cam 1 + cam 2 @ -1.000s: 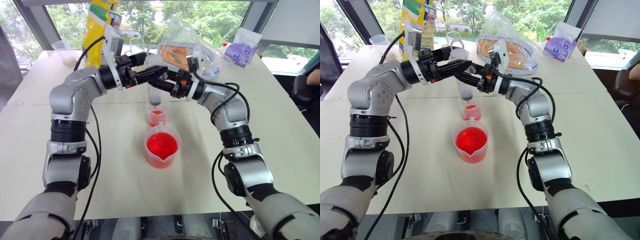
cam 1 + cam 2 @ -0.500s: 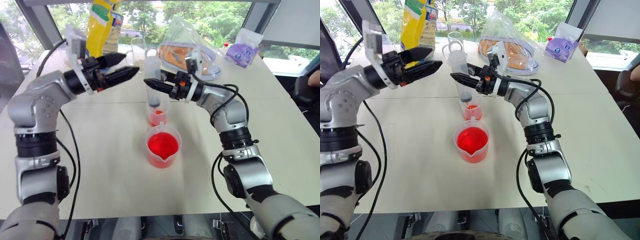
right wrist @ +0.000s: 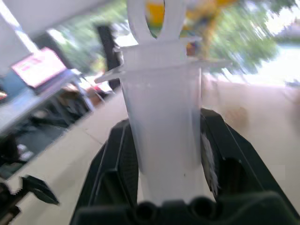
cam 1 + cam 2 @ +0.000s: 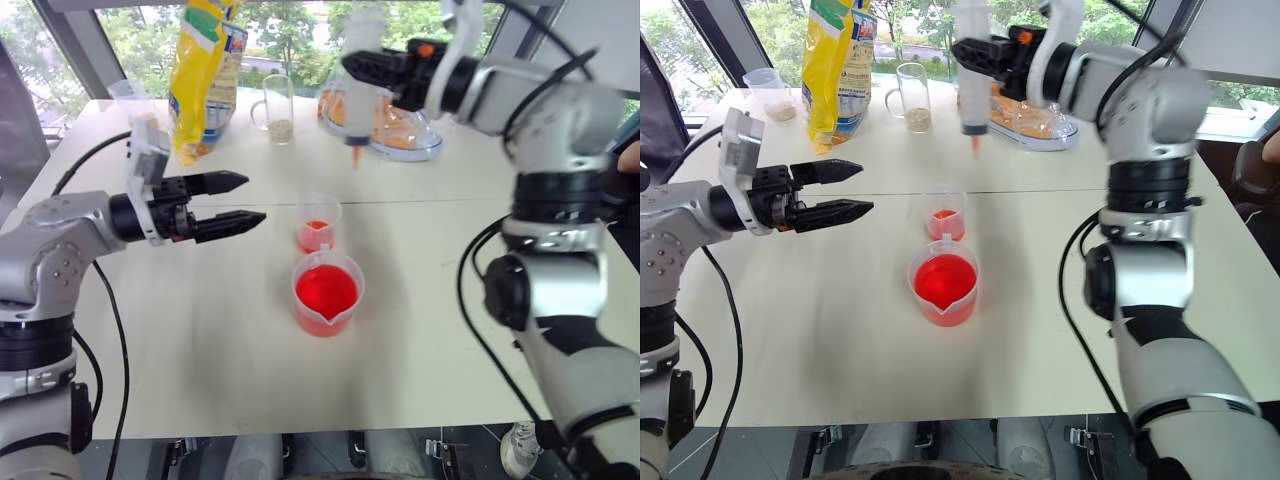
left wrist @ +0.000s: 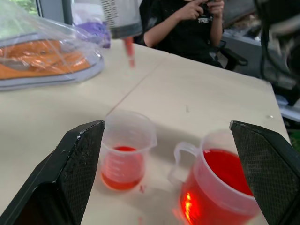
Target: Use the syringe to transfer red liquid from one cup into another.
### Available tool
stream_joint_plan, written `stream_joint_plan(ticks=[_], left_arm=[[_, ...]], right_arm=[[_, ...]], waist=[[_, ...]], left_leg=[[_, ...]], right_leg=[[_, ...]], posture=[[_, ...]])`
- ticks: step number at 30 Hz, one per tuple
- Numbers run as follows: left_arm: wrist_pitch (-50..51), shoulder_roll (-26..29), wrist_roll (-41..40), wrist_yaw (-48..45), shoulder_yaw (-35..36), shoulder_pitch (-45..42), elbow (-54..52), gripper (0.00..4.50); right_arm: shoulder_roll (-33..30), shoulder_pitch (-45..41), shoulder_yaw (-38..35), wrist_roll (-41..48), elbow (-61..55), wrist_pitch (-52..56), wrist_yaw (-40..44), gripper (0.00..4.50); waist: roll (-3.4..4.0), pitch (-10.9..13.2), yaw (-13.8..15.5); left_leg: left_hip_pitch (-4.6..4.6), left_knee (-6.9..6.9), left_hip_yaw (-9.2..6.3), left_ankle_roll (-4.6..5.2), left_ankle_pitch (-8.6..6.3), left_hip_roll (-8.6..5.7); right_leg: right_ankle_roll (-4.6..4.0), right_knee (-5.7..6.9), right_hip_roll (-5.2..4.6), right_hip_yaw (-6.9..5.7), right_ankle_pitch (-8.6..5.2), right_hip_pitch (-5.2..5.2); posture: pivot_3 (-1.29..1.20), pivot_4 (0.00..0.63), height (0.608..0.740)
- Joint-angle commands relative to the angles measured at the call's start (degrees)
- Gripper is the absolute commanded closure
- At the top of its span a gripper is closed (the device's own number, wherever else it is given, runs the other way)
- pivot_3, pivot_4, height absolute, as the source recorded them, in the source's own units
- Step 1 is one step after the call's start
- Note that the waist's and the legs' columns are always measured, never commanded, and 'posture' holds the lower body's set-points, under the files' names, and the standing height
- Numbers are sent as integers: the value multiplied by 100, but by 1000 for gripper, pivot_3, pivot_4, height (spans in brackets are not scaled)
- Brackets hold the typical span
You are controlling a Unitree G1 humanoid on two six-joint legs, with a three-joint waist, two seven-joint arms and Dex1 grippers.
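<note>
The small cup [image 4: 318, 222] is taken as landmark. It stands near the middle of the table [image 4: 480, 330], a little red liquid [image 5: 123, 165] in its bottom. The beaker [image 4: 326, 293] is set just in front of it, toward the robot, apart from it and about half full of red. Bare tabletop is seen to both sides of the small cup; clutter is kept to the far edge: a yellow bag [image 4: 205, 70], a glass mug [image 4: 276, 108] and a covered dish [image 4: 395, 120].

In the left wrist view a seated person [image 5: 187, 23] is seen beyond the small cup.

The left gripper [image 4: 238, 203] is held level, left of the small cup, fingers spread wide, empty. The right gripper [image 4: 375, 68] is raised well above and behind the small cup, clamped on the syringe [image 4: 360, 75], which hangs upright, tip down.
</note>
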Motion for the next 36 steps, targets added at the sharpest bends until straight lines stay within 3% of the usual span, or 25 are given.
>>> stream_joint_plan(ticks=[1, 8, 17, 23, 29, 34, 36], left_arm=[[-199, -27, -131, -21, 70, 31, -282, 95], [-267, -134, -236, 143, 117, 61, -336, 95], [-157, -29, -482, 240, 143, 33, -413, 95], [-125, 20, -570, 248, 135, 34, -433, 95], [-95, 147, -595, 174, 103, 109, -490, 0], [-44, 212, -636, 138, 124, 169, -536, 0], [-25, 285, -653, 114, 152, 203, -567, 0]], right_arm=[[-388, 136, 244, -114, -226, 1411, -285, 3073], [-982, 1093, 673, 201, -385, 2050, -554, 3073], [-972, 2244, 651, 596, -646, 2050, -1409, 3073], [-933, 2495, 534, 909, -613, 2050, -1874, 3073], [-985, 2438, 412, 1176, -616, 2050, -2107, 254], [-1349, 2378, 576, 1520, -1252, 2050, -1702, 119], [-1756, 2383, 807, 1576, -1919, 1854, -1155, 119]], waist=[[0, 0, -18], [5, 3, -36], [5, 3, -1], [1, 0, 0], [1, 1, -6], [6, 3, -8], [8, 5, -6]], left_leg=[[-1, 0, 1, 2, -1, -5], [-7, -10, 3, 5, -2, -7], [-7, -6, 6, 8, -2, 1], [-9, 1, 6, 10, -3, 0], [-9, 1, 6, 11, -3, 0], [-9, 1, 6, 11, -3, 1], [-10, 1, 5, 11, -3, 3]], right_leg=[[-2, 0, -8, 0, 0, 0], [0, 0, -6, 0, 2, -10], [28, 1, 37, -2, 15, -8], [36, 1, 42, -3, 18, -5], [37, 0, 44, -2, 18, -5], [37, 0, 46, -2, 18, -7], [38, 0, 47, -3, 17, -7]], posture=[[0, 150, 740], [0, 150, 740], [0, 150, 740], [0, 150, 740], [0, 150, 740], [0, 150, 740], [0, 150, 740]])
